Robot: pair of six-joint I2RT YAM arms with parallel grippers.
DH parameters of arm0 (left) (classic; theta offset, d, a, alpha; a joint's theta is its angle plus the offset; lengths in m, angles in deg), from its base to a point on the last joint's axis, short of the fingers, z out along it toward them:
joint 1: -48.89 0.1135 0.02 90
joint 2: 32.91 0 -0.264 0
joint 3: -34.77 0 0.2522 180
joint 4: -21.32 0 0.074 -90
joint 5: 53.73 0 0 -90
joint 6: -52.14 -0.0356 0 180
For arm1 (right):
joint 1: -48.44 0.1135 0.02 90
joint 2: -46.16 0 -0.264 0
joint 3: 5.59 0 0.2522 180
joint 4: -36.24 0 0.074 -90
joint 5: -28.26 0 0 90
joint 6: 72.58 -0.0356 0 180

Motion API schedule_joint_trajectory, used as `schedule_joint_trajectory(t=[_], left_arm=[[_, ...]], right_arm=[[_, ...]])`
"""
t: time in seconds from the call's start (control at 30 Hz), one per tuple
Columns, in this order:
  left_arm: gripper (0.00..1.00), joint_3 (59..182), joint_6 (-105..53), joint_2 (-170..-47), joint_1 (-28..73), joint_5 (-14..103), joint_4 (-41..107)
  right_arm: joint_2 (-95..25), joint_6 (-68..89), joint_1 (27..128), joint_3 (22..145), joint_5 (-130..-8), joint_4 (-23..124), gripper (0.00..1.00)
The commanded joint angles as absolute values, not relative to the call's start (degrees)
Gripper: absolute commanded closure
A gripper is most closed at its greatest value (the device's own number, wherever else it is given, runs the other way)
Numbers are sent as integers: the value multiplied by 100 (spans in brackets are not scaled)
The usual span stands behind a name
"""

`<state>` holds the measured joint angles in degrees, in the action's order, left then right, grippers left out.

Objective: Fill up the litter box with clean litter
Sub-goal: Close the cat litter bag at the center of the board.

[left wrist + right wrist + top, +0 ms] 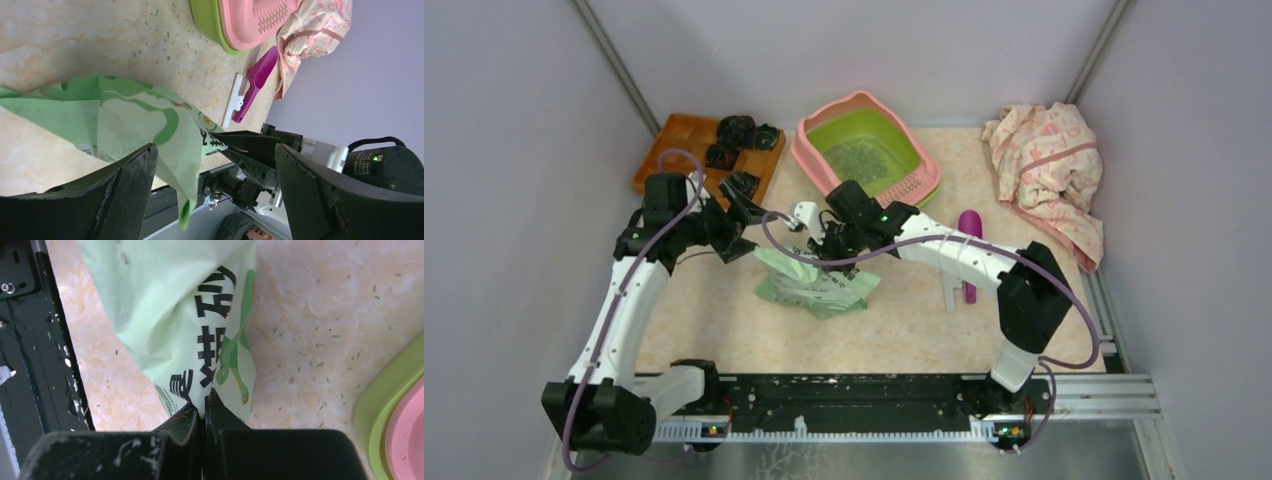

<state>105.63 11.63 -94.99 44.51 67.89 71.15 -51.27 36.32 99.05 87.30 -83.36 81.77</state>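
Observation:
The litter box [813, 152], a lime green basin with a pink rim, stands at the back centre with a patch of dark litter [861, 160] in it. Its corner also shows in the wrist views [215, 25] [395, 415]. A pale green printed bag [814, 285] is held up off the table in front of it. My right gripper [205, 407] [822, 248] is shut on the bag's top edge [185, 305]. My left gripper [215, 170] [749, 222] stands open just left of it, with a loose corner of the bag [150, 120] hanging between its fingers.
An orange-brown wooden tray [686, 140] with black parts sits at the back left. A pink patterned cloth [1049, 175] lies at the back right. A purple scoop [969, 250] and a white strip [949, 290] lie under the right arm. Stray granules dot the table [320, 340].

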Motion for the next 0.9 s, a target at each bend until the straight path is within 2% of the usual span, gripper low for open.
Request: schedule_joint_trajectory(t=[0.0,0.17,0.37,0.6,0.87], left_arm=[[7,11171,1005,-9575,4564,6340,8454],[7,11127,1034,-9605,4655,6391,8789],[18,10868,1054,-9610,4741,6465,8948],[20,10272,1437,-9868,4847,7184,8295],[21,10153,1820,-10296,4850,7775,7847]], right_arm=[[-4898,3638,9907,8651,-8286,7779,100],[-4862,3617,9886,8600,-8262,7723,100],[-4795,3612,9871,8585,-8284,7742,100],[-4697,3603,9871,8550,-8325,7715,100],[-4647,3599,9990,8450,-8251,7652,100]])
